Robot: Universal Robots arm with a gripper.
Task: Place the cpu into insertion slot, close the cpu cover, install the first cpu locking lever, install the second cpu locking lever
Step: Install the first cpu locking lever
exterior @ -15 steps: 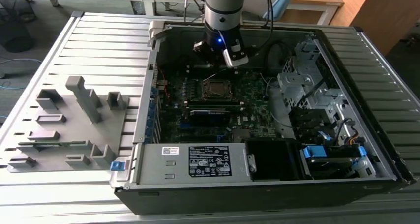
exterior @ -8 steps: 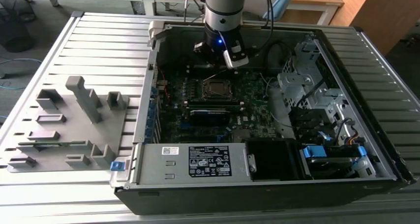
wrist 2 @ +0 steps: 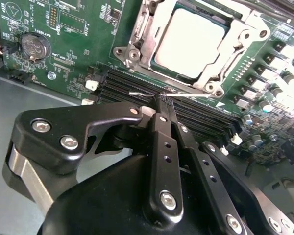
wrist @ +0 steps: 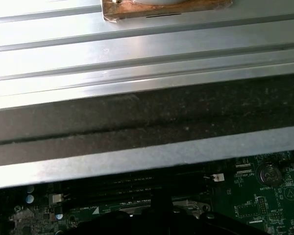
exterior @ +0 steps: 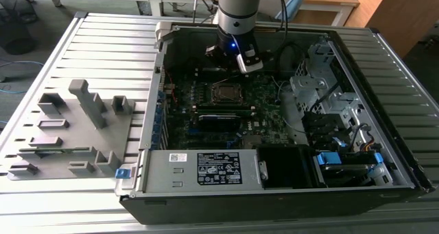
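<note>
While the open computer case lies on its side on the slatted table, its motherboard faces up, with a labelled power supply along one edge and a metal drive cage at the exterior view's right. The insertion slot sits near the board's middle and holds the cpu, its pale metal top showing through the cut-out of the cpu cover, which lies flat around it. The gripper hangs inside the case just beside the socket, above the long black memory slots. Its black fingers are pressed together, their tips at a thin locking lever running along the socket's edge; whether the wire is pinched between them cannot be told. Outside the case, at the exterior view's left, a grey fixture tray rests on the table.
</note>
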